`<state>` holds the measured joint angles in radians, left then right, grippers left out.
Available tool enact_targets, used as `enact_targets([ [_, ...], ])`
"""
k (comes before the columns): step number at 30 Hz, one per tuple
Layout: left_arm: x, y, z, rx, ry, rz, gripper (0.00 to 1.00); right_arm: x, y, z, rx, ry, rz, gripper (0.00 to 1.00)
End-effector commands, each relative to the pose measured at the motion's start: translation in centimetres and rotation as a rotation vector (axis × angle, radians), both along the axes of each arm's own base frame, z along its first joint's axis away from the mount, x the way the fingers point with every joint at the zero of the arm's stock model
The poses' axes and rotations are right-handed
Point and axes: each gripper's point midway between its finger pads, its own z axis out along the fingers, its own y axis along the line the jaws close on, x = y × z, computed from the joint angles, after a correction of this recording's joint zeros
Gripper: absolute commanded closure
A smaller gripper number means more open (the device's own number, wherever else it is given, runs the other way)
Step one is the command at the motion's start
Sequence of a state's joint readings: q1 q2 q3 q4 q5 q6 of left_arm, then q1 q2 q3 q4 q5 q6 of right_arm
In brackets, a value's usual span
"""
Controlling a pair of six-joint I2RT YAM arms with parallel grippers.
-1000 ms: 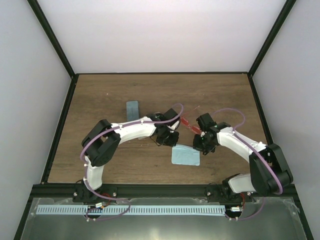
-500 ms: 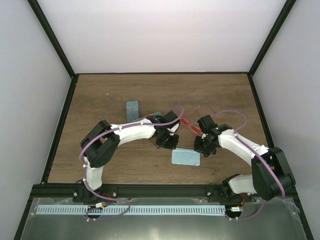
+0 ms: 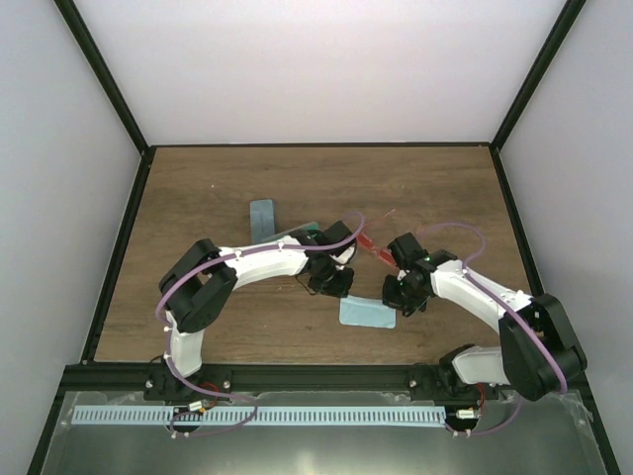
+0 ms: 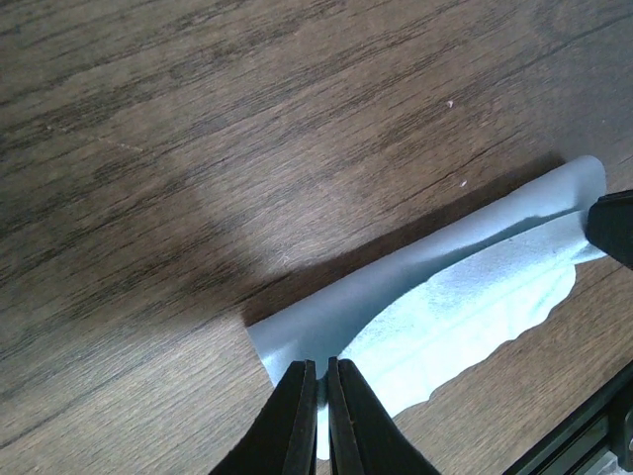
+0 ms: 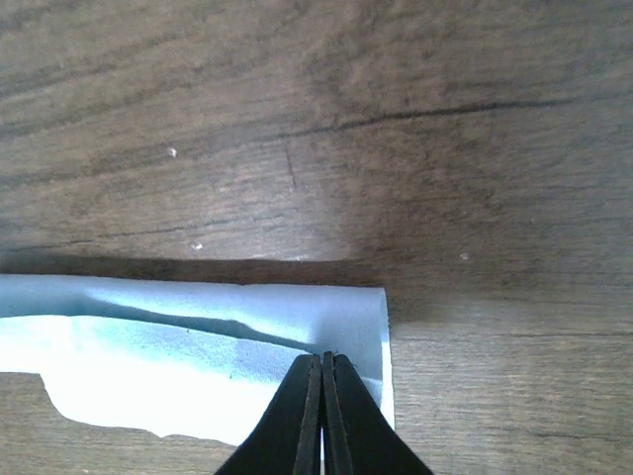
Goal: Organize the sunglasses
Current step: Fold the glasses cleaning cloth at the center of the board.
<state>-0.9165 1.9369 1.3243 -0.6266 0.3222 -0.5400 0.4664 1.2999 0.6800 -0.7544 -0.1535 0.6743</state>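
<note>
The left gripper [image 4: 316,368] and the right gripper [image 5: 321,360], both closed, are pinching opposite ends of the light-blue cloth [image 3: 367,313], near the red sunglasses [image 3: 373,244].

The right gripper [image 5: 322,362] has its two black fingers pressed together on the light-blue cloth [image 5: 178,346], close to the cloth's right edge. The cloth is folded over itself. Dark wooden table [image 5: 415,129] lies beyond the cloth.

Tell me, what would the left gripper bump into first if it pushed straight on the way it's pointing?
The left gripper is pinching the light-blue cloth, so it meets that first. The wooden table probably comes right behind it, though the gap is hard to judge.
</note>
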Motion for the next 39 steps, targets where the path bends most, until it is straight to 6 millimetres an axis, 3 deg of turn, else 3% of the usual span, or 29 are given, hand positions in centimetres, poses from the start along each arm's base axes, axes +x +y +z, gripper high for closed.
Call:
enact_targets([
  [1, -0.6, 0.1, 0.9, -0.017, -0.004, -0.025, 0.96, -0.8, 0.1, -0.2, 0.003, 0.012, -0.004, 0.99],
  [39, -1.0, 0.1, -0.8, 0.016, 0.022, -0.041, 0.96, -2.5, 0.6, -0.8, 0.035, 0.047, 0.001, 0.98],
])
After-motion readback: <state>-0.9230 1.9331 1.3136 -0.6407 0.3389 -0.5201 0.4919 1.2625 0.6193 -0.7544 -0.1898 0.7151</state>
